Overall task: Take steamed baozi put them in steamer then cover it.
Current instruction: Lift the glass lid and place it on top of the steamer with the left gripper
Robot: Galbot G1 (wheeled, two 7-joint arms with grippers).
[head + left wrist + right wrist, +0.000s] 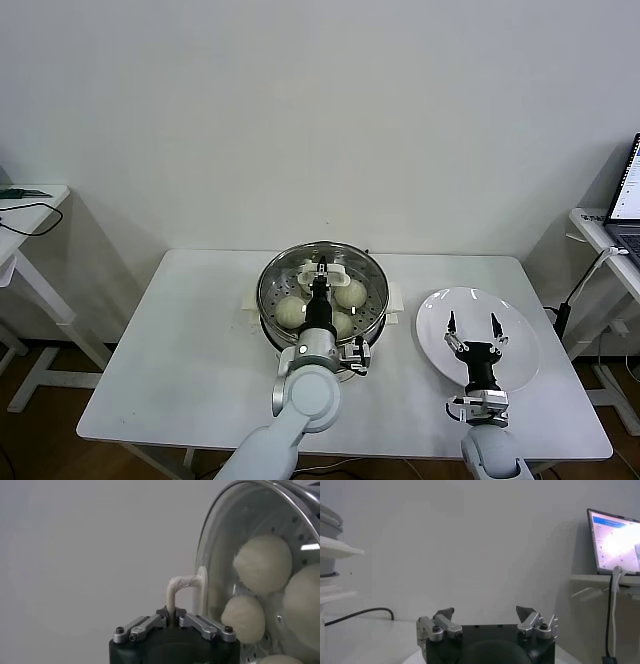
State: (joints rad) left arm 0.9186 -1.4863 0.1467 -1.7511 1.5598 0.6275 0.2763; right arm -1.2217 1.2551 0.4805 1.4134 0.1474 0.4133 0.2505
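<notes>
My left gripper (321, 268): clamped tight on the cream-white handle (181, 586) of the cover (322, 283), at the centre of the head view.
My right gripper (474, 324): fingers spread wide, holding nothing, above the white plate (520, 352) at lower right.
Cover: round clear glass with a metal rim, lying over the steamer's mouth; whether it sits fully down I cannot tell.
Steamer (372, 270): shiny steel pot on a cream-white base, centre of the white table (180, 350).
Steamed baozi (291, 312): smooth, domed, cream-white buns seen through the glass, close together on the perforated tray (300, 535).
Laptop (615, 542): open on a side table, right edge of the frame.
</notes>
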